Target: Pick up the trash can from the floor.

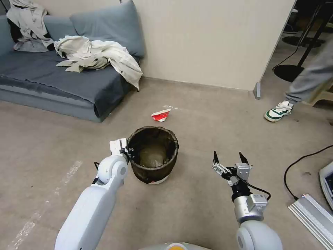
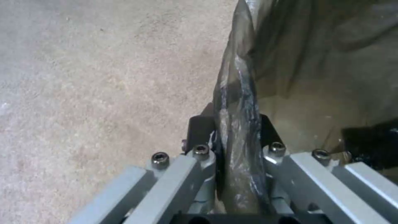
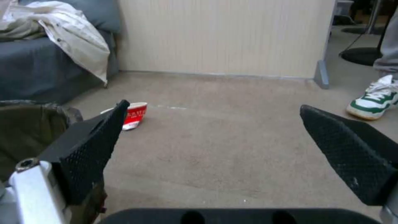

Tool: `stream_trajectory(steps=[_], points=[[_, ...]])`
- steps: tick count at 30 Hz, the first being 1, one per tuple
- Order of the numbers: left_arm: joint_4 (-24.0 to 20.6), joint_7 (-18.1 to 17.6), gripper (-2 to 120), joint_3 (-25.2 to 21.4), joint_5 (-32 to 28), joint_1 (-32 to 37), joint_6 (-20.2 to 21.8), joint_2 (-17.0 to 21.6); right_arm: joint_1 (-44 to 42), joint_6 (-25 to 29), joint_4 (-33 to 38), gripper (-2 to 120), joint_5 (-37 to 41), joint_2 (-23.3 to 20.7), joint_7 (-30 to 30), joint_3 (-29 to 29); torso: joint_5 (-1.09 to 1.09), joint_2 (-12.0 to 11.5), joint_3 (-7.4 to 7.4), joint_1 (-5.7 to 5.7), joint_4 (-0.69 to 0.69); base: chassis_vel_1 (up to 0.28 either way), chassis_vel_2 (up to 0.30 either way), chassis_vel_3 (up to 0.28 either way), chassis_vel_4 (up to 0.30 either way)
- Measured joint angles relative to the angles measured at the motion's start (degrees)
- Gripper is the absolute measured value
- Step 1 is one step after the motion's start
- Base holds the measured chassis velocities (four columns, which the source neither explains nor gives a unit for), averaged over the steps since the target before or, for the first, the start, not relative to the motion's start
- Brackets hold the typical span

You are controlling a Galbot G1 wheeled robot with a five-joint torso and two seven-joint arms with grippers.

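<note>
The trash can [image 1: 152,154] stands on the floor [image 1: 208,114] in the middle of the head view, white with a dark bag folded over its rim. My left gripper [image 1: 129,152] is at the can's left rim. In the left wrist view its two black fingers [image 2: 200,129] are shut on the bagged rim [image 2: 238,105], one outside and one inside the can. My right gripper [image 1: 228,159] hovers open to the right of the can, clear of it. The right wrist view shows the can's edge [image 3: 29,130] beside one finger.
A crushed red-and-white paper cup [image 1: 161,115] lies just beyond the can. A grey sofa [image 1: 52,76] with clothes is at the far left. A wall panel [image 1: 215,41] stands behind. A person's shoe [image 1: 279,111] and a cable [image 1: 301,163] are at the right.
</note>
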Motion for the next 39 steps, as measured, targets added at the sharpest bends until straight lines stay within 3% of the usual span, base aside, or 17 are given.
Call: stream_trajectory(steps=[12,17,19,20,24,27,31,34,35,37,39], points=[[-2.21,-1.31,5,0.15,-0.54,1.27,-1.0,0.14,-0.32,0.42,0.17,100,-0.01,-0.1,-0.04,0.1,0.0,0.0,0.0,0.0,0.01,0.0,0.0,0.0,0.0],[-8.23,-1.93,4,-0.43,-2.66,3.24,-1.74,1.42,-0.45,0.49,0.78,100,-0.01,-0.27,-0.03,0.27,0.0,0.0,0.0,0.0,0.01,0.0,0.0,0.0,0.0],[-13.27,-1.13,4,-1.27,-5.81,5.5,-2.84,2.98,-0.47,0.4,1.25,100,0.35,-0.85,0.05,0.54,-0.01,0.0,0.0,0.0,0.01,0.0,0.0,0.0,0.0],[-13.27,-1.13,4,-1.27,-5.81,5.5,-2.84,2.98,-0.47,0.4,1.25,100,0.35,-0.85,0.05,0.54,-0.01,0.0,0.0,0.0,0.01,0.0,0.0,0.0,0.0],[-17.69,2.22,4,-2.33,-6.58,8.65,-4.75,5.1,-0.42,0.22,1.42,100,0.47,-1.09,0.14,0.6,0.0,0.0,0.0,0.0,0.0,0.0,0.0,0.0,0.0],[-21.23,6.0,4,-4.3,-2.62,12.17,-6.51,7.38,-0.47,0.02,1.84,100,0.39,-0.99,0.15,0.12,0.01,0.0,0.0,0.0,0.01,0.0,0.0,0.0,0.0],[-22.09,8.01,4,-5.34,0.49,13.57,-8.13,8.15,-0.57,0.01,1.98,100,0.16,-0.85,0.15,-0.08,0.0,0.0,0.0,0.0,0.02,0.0,0.0,0.0,0.0],[-23.12,12.35,4,-6.66,3.87,15.87,-14.41,8.73,-1.05,0.01,2.44,100,-0.23,-0.49,0.14,-0.2,0.0,0.0,0.0,0.0,0.0,0.0,0.0,0.0,0.0],[-23.12,12.35,4,-6.66,3.87,15.87,-14.41,8.73,-1.05,0.01,2.44,100,-0.23,-0.49,0.14,-0.2,0.0,0.0,0.0,0.0,0.0,0.0,0.0,0.0,0.0],[-22.56,15.5,4,-6.91,6.55,17.11,-19.72,8.64,-1.24,0.02,2.59,100,-0.35,-0.27,0.13,-0.17,0.0,0.0,0.0,0.0,0.0,0.0,0.0,0.0,0.0],[-22.51,16.38,4,-6.91,7.06,17.7,-21.2,8.43,-1.28,0.03,2.6,100,-0.39,-0.17,0.13,-0.14,0.0,0.0,0.0,0.0,0.0,0.0,0.0,0.0,0.0]])
